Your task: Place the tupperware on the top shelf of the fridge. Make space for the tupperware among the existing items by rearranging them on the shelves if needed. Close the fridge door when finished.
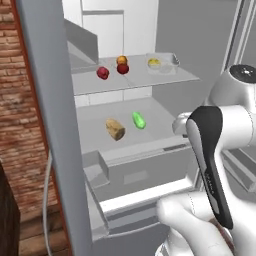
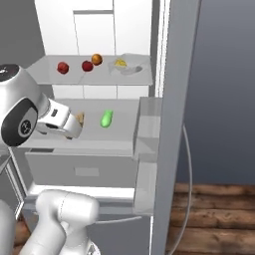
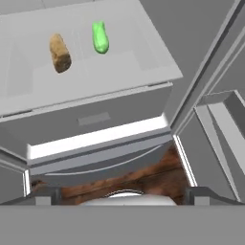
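On the top shelf point(image 1: 165, 77) of the fridge point(image 2: 174, 124), at its right end, the tupperware point(image 1: 162, 63) is already sitting, with the yellow lump showing through its clear wall. We are judging it light and stiff, a thin plastic tray with smooth, probably slippery sides and loose food that would slide if it were tipped. If we are taking hold of it again, we are choosing the raised rim on a long side, with the tray kept level.

Left of it on the same shelf, two red fruits point(image 1: 103, 73) and an orange fruit point(image 1: 121, 60) are lying well apart from the tray, so nothing is crowding it. On the shelf below, the bread point(image 3: 60, 52) and the green vegetable point(image 3: 99, 37) are lying side by side, not touching.

We are holding the gripper point(image 3: 122, 194) near and low, in front of the drawer front, looking down at the lower shelf and the wooden floor. Its jaws are standing wide apart, holding nothing and touching nothing. Both doors are standing open, so we are judging that closing them is what remains.
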{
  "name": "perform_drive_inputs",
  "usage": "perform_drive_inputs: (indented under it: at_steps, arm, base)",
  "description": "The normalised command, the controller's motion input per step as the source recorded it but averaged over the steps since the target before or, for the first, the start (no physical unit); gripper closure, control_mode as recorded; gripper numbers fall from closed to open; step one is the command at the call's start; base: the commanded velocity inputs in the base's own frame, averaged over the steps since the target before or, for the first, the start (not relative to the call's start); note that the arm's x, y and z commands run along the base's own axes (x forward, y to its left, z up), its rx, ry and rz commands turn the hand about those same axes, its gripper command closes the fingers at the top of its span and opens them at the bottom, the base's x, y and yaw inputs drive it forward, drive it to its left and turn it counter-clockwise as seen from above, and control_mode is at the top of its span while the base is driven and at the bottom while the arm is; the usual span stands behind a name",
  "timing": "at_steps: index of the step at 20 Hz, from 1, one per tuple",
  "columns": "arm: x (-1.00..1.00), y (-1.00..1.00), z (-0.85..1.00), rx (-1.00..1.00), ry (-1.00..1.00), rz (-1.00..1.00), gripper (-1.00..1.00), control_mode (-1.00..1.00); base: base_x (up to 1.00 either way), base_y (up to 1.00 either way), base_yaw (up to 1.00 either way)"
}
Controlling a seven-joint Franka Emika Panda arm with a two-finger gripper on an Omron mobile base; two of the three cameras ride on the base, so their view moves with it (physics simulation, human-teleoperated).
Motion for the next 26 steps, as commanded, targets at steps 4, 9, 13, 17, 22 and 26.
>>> perform_drive_inputs:
  at_steps: [4,9,13,17,22,26]
  arm:
    - [0.00,0.00,0.00,0.00,0.00,0.00,-1.00,1.00]
    - [0.00,0.00,0.00,0.00,0.00,0.00,-1.00,1.00]
    - [0.00,0.00,0.00,0.00,0.00,0.00,-1.00,1.00]
    - [0.00,0.00,0.00,0.00,0.00,0.00,-1.00,1.00]
    - [0.00,0.00,0.00,0.00,0.00,0.00,-1.00,1.00]
    - [0.00,0.00,0.00,0.00,0.00,0.00,-1.00,1.00]
  base:
    - [-0.82,0.07,0.32]
    - [-0.51,0.00,0.22]
    - [-0.21,0.00,0.16]
    - [-0.04,0.00,0.13]
    - [-0.24,0.00,0.06]
    - [-0.30,0.00,0.03]
